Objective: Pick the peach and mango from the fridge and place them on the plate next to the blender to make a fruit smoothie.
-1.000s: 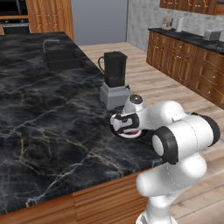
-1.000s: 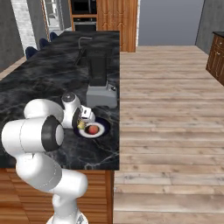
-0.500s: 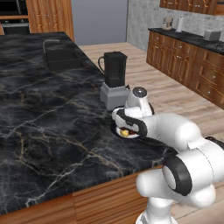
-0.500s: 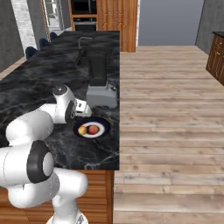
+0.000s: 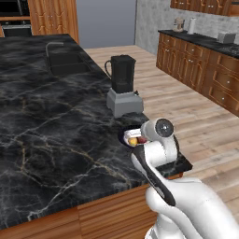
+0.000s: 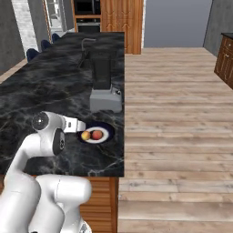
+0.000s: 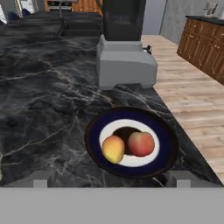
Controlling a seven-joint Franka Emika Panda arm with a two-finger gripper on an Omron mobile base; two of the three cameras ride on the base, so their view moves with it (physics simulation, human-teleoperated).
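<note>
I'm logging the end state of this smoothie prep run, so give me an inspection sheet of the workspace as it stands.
Surface: black marble island counter with a built-in sink at its far end.
Job's things: peach and mango lie side by side on the plate, not quite touching; the plate sits just in front of the blender.
Clutter: nothing seen on the counter near the plate.
Grippers: gripper hangs over the plate's near edge, open, holding nothing.
Cables: nothing seen.
Surroundings: wood floor, wooden cabinets along the wall.
</note>
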